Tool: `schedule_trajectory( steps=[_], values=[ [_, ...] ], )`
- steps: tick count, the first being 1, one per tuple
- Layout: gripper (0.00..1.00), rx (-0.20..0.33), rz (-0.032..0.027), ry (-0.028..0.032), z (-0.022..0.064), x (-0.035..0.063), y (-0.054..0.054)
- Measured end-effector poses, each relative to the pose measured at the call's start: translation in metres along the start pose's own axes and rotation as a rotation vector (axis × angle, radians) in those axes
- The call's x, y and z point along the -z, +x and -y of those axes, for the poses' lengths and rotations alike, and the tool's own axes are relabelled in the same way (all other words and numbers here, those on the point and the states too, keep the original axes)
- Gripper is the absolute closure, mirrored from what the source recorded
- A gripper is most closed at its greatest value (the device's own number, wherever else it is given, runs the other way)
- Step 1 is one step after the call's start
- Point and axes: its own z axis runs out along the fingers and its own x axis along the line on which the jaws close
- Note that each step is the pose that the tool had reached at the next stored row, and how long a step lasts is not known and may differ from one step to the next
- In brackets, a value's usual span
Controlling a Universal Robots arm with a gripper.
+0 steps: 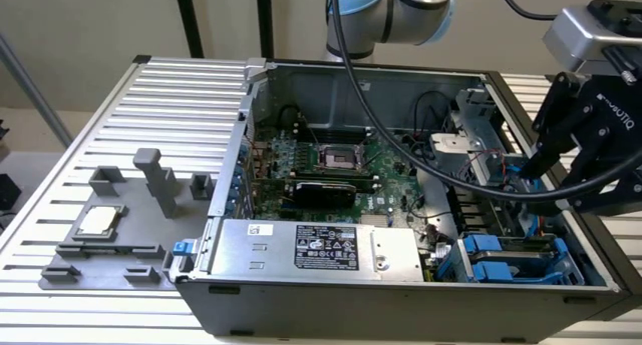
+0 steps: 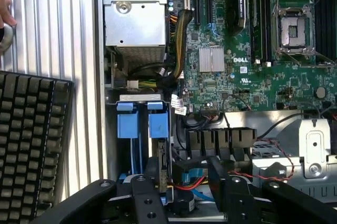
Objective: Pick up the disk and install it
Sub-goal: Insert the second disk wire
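The disk (image 2: 162,167) stands on edge in the drive bay at the case's corner. Its thin edge runs from its blue carrier tab (image 2: 158,125) toward my gripper (image 2: 184,198). A second blue tab (image 2: 126,124) sits in the slot beside it. My fingers (image 2: 145,198) stand apart, one close beside the disk's end and the other well off to the side, with nothing gripped between them. In the exterior view my gripper (image 1: 558,186) hangs over the case's right end, just behind the bay with the disk (image 1: 527,244) and its blue tabs.
The open computer case (image 1: 231,300) holds the motherboard (image 1: 331,161), a silver power supply (image 1: 311,247) and loose cables (image 1: 441,172). A grey fixture with a square chip (image 1: 101,219) lies at the exterior view's left. A keyboard (image 2: 31,139) and a person's hand (image 2: 4,2) are outside the case.
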Motion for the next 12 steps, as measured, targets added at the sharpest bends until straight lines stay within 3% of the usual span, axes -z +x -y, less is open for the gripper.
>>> schedule_trajectory(
  steps=[5, 7, 10, 12],
  values=[
    [0.49, -0.001, -0.0143, 0.0008, -0.0002, -0.0077, -0.009],
    [0.49, -0.002, -0.0234, 0.0013, -0.0004, -0.0101, -0.016],
    [0.49, -0.003, -0.0444, 0.0024, -0.0007, -0.013, -0.025],
    [0.49, -0.004, -0.0658, 0.0036, -0.0006, -0.0142, -0.028]
  ],
)
